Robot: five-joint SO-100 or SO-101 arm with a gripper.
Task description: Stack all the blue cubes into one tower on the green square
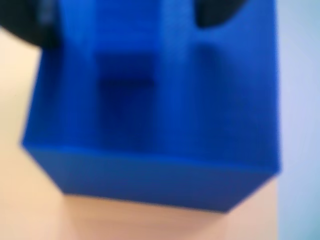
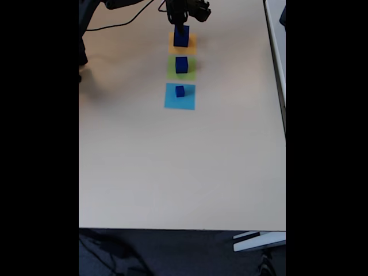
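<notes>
The table (image 2: 172,167) is seen as a broad pale surface, bare across its near half; the things are lined up near its far edge. The large blue cube (image 2: 181,35) is placed on the orange square (image 2: 190,43), directly under the jaws (image 2: 183,22); it is not pinched. In the wrist view this cube (image 1: 165,125) is blurred. The medium cube (image 2: 181,64) is set on the green square (image 2: 171,70). The small cube (image 2: 180,91) is set on the light-blue square (image 2: 179,101), nearest the open room.
</notes>
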